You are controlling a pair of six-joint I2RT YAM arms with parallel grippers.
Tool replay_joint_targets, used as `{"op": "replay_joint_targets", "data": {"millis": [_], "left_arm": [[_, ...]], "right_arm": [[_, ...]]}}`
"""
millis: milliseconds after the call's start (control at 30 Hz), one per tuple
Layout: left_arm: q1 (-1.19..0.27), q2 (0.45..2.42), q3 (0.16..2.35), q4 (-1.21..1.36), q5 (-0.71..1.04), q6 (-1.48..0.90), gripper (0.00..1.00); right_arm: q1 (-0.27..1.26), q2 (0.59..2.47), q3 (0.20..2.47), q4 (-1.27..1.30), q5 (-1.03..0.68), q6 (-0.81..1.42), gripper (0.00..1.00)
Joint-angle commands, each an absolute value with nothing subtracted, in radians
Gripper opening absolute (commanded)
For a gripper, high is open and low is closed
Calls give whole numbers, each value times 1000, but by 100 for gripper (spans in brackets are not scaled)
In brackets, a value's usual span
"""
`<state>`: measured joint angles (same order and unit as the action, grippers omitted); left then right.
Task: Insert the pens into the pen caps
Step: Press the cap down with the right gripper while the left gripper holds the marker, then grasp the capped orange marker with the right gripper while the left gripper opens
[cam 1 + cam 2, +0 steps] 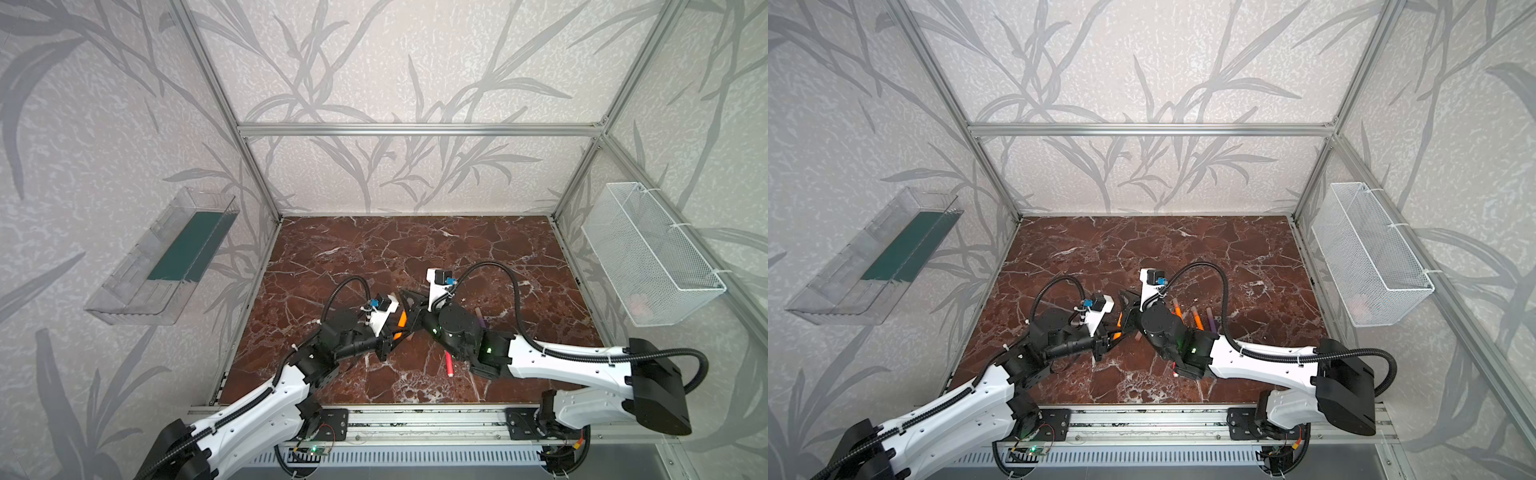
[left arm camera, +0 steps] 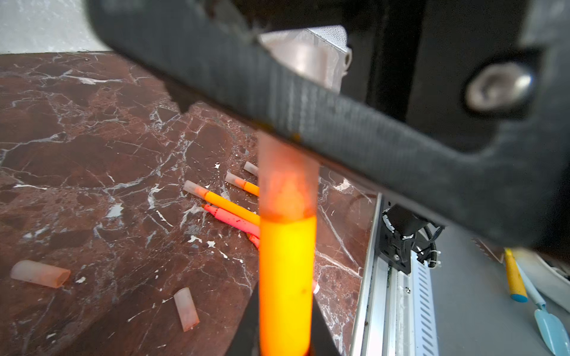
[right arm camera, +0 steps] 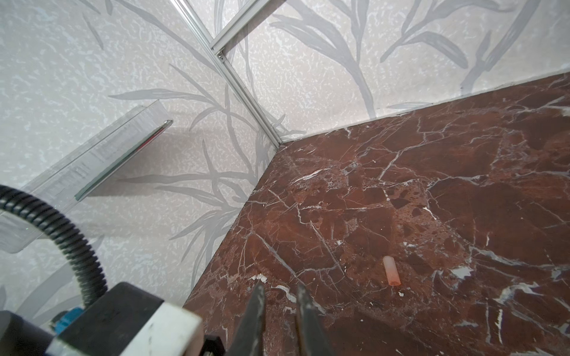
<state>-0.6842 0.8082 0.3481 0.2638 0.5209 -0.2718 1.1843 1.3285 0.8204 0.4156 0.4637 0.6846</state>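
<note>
Orange pen (image 2: 287,252) in clenched left pincer (image 2: 285,308), nothing in open right pincer (image 3: 279,289), open marble table (image 3: 431,185) beyond.

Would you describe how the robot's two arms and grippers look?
The left arm and right arm have white shells and black joints. Black corrugated cables loop to white wrist mounts with blue connectors. The right gripper has dark, tapered fingers.

Leaf-patterned grey walls (image 1: 374,62) and aluminium framing (image 1: 415,129) enclose a red-brown marble floor (image 1: 374,249).
</note>
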Motion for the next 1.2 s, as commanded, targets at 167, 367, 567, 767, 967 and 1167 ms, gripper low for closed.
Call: {"op": "replay_joint_targets", "data": {"millis": [167, 367, 567, 767, 967, 1167], "left_arm": [[-673, 785, 332, 439, 383, -380, 0], [-681, 802, 324, 467, 412, -391, 0], [-694, 794, 306, 500, 449, -408, 0], [-704, 801, 294, 512, 436, -408, 0], [-704, 828, 299, 466, 340, -417, 8], [-704, 748, 288, 256, 110, -460, 51]], "right_arm": [[1219, 1302, 828, 249, 377, 591, 26], [1215, 1333, 852, 248, 378, 580, 34], [1184, 1369, 866, 284, 352, 590, 39], [1173, 1429, 890, 312, 310, 616, 29], [1153, 1426, 853, 317, 319, 629, 4], [1062, 1371, 777, 229, 373, 659, 0]]}}
